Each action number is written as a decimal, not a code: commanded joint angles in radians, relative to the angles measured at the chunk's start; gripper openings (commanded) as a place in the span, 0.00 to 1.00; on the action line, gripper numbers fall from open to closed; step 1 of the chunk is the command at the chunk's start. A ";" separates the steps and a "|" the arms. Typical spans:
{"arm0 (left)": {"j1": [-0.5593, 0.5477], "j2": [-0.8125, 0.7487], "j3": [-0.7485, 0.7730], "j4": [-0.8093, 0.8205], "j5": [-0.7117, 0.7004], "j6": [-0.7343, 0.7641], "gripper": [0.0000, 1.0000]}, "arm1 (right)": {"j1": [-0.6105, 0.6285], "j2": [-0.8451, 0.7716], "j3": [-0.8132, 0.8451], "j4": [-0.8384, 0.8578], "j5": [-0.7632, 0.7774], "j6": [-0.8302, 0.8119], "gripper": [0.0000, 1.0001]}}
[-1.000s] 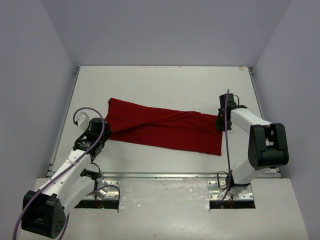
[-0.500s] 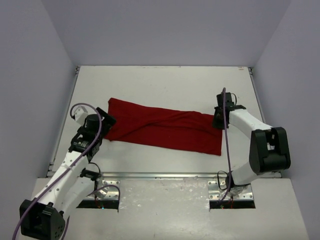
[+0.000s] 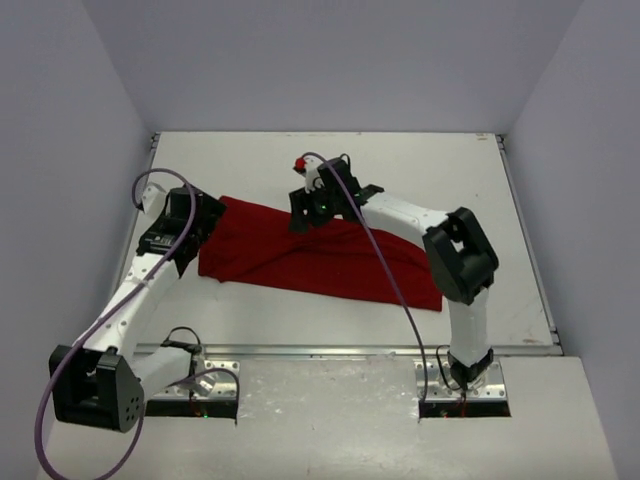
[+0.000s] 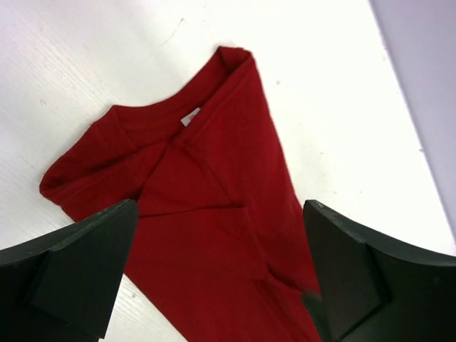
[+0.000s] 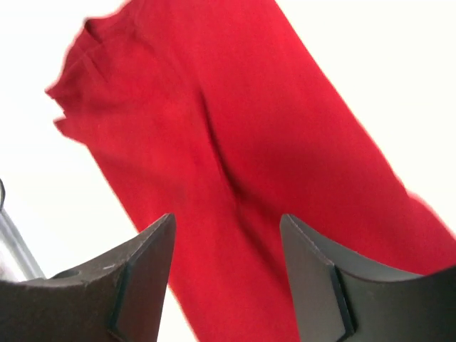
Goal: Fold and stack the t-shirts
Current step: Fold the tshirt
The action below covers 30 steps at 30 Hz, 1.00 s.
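Observation:
The deep-red t-shirt (image 3: 330, 265) lies folded into a long wrinkly strip across the white table, its left end higher in the view than its right. My left gripper (image 3: 203, 224) hovers at the strip's left end, wide open. In the left wrist view the t-shirt (image 4: 214, 214) with its collar lies below the empty left gripper (image 4: 219, 235). My right gripper (image 3: 303, 215) hangs over the strip's far edge near the middle, open. In the right wrist view the t-shirt (image 5: 249, 142) fills the gap under the right gripper (image 5: 226, 228), and nothing is pinched.
The right arm (image 3: 455, 255) reaches leftward across the shirt's right half. Grey walls close in the table (image 3: 400, 160) on three sides. A metal rail (image 3: 320, 350) runs along the near edge, between the two arm bases.
The left gripper opened and moved farther back along the shirt's left end. The right gripper let go at the shirt's right end, opened, and swung left to the middle of the far edge.

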 commanded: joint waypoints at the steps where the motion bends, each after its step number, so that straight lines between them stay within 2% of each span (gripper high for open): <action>1: 0.023 -0.139 0.019 -0.060 -0.011 0.022 1.00 | 0.020 0.144 0.202 -0.031 -0.102 -0.102 0.62; 3: 0.029 -0.208 0.008 -0.081 -0.005 0.067 1.00 | 0.023 0.252 0.321 -0.066 -0.142 -0.127 0.62; 4: 0.029 -0.225 -0.006 -0.075 0.013 0.141 1.00 | 0.029 0.278 0.351 -0.082 -0.163 -0.138 0.62; 7: 0.029 -0.265 -0.029 -0.041 0.160 0.297 1.00 | 0.049 0.336 0.411 -0.062 -0.165 -0.199 0.61; 11: 0.029 -0.270 -0.032 -0.058 0.252 0.417 1.00 | 0.057 0.425 0.509 -0.095 -0.162 -0.214 0.55; 14: 0.029 -0.311 -0.040 -0.061 0.278 0.452 1.00 | 0.058 0.487 0.604 -0.142 -0.157 -0.224 0.45; 22: 0.029 -0.331 -0.053 -0.041 0.317 0.466 1.00 | 0.072 0.525 0.626 -0.149 -0.171 -0.227 0.36; 25: 0.029 -0.326 -0.052 -0.041 0.317 0.466 1.00 | 0.080 0.499 0.577 -0.120 -0.186 -0.231 0.31; 30: 0.029 -0.333 -0.056 -0.034 0.326 0.467 1.00 | 0.094 0.438 0.474 -0.031 -0.217 -0.222 0.37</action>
